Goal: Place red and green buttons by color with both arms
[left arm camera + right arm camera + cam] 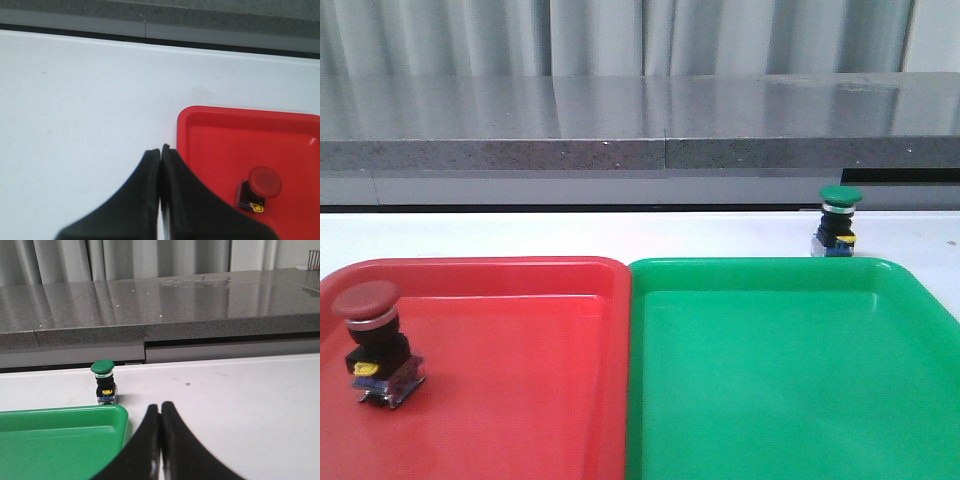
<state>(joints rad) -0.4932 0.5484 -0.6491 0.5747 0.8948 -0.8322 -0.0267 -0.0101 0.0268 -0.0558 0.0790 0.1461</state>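
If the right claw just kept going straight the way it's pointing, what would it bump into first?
Probably nothing on the table. The right gripper, shut, points over bare white table toward the grey ledge behind. The green button stands off to one side of that line, beyond the green tray. Depth is hard to judge.

I see the red button (pixel 261 188) standing upright in the red tray (pixel 295 150), just beside my closed left end effector (pixel 160 152). The green button (pixel 104 382) stands upright on the surface (pixel 240 390), ahead of my closed right end effector (pixel 160 407), outside the green tray (pixel 60 440).
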